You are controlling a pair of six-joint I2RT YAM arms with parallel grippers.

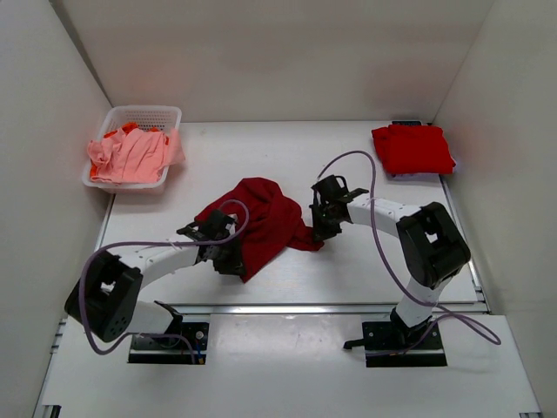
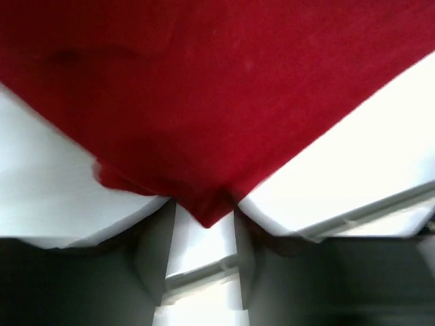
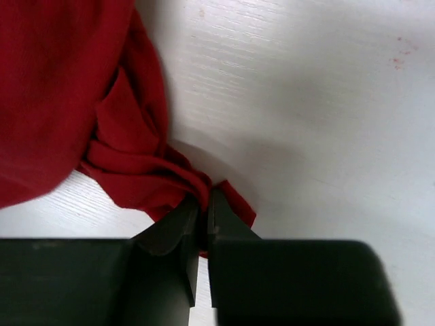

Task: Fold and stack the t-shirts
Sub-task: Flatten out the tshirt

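Note:
A dark maroon t-shirt (image 1: 261, 216) lies crumpled in the middle of the table. My right gripper (image 3: 204, 198) is shut on a bunched fold at its right edge (image 3: 146, 180), low on the table; from above that gripper (image 1: 324, 228) sits at the cloth's right tip. My left gripper (image 1: 228, 258) is at the shirt's near corner. Its fingers (image 2: 155, 248) stand apart, and the corner's tip (image 2: 207, 212) lies between the fingertips. A bright red t-shirt (image 1: 411, 148) lies folded at the back right. Salmon-pink (image 1: 130, 157) and orange (image 1: 129, 129) t-shirts fill the basket.
The white lattice basket (image 1: 148, 113) stands at the back left, against the left wall. White walls close in the table on three sides. A metal rail (image 1: 287, 307) runs along the near edge, in front of both arm bases.

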